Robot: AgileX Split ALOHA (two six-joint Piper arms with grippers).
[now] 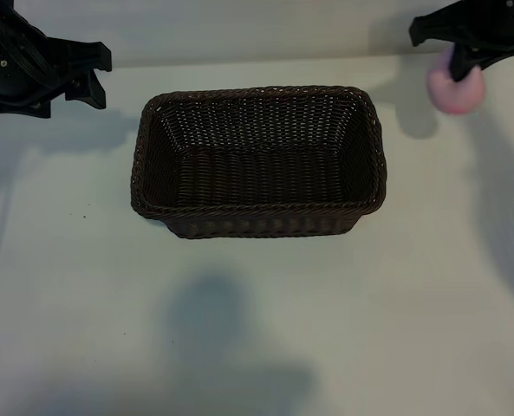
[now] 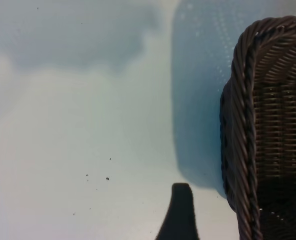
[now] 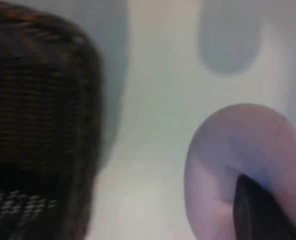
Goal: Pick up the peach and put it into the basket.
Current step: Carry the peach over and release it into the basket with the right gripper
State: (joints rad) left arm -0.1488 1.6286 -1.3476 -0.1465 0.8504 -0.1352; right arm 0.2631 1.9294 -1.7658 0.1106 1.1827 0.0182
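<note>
The pink peach [image 1: 456,90] hangs at the far right, beyond the basket's right end, with its shadow lying apart from it on the table. My right gripper [image 1: 458,66] is shut on it from above. In the right wrist view the peach [image 3: 237,160] fills the near side, and one dark finger [image 3: 267,212] presses into it. The dark brown wicker basket [image 1: 257,209] stands in the middle of the table with nothing inside. My left gripper [image 1: 99,74] is open at the far left, holding nothing; one of its fingers [image 2: 180,212] shows beside the basket's braided rim [image 2: 243,125].
The table top is pale and bare around the basket. The basket's corner [image 3: 43,100] lies between the peach and the basket's inside in the right wrist view. A few dark specks [image 2: 107,178] dot the table near the left gripper.
</note>
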